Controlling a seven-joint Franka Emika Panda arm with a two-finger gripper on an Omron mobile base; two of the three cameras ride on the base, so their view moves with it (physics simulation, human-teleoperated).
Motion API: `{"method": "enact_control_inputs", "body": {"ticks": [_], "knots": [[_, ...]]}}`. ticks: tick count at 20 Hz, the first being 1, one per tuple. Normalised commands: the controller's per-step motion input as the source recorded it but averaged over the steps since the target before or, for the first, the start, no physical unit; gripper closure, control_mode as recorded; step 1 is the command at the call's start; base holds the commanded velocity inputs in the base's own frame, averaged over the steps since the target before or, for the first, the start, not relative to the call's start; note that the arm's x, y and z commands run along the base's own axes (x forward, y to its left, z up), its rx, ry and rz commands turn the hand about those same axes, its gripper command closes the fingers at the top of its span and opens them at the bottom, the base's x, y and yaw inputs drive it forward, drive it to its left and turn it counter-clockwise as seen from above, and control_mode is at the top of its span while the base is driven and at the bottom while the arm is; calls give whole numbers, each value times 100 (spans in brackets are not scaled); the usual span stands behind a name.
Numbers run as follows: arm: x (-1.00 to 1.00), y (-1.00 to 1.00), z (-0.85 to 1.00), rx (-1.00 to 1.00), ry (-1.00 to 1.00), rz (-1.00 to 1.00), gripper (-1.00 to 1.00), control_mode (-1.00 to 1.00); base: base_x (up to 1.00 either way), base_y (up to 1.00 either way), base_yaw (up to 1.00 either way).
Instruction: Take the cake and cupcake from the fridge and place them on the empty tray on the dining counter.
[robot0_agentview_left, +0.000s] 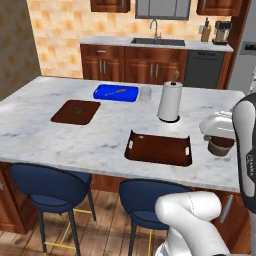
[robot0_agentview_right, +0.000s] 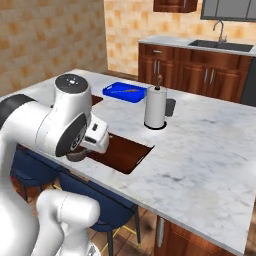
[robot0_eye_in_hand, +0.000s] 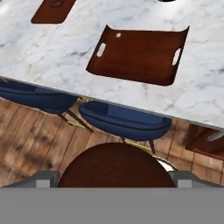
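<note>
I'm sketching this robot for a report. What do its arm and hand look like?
The arm is glossy white, built of thick rounded segments with dark grey joint bands and a round dark cap with small dots on one joint. In the left base view a dark strip with small lettering runs down a segment. The hand is a white, blocky, rounded housing.

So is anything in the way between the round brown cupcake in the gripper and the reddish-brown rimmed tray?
Nothing visible: the cupcake is near the counter edge, and the tray ahead is empty.
</note>
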Motion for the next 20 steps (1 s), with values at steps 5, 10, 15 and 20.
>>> {"method": "enact_control_inputs", "body": {"ticks": [5,10,15,20], "knots": [[100,36,-70,8,9,3,100,-100,0,0,0],[100,32,-57,0,3,0,100,-100,0,0,0],[100,5,-56,0,3,-3,100,-100,0,0,0],[100,0,-54,0,4,-3,100,-100,0,0,0]]}}
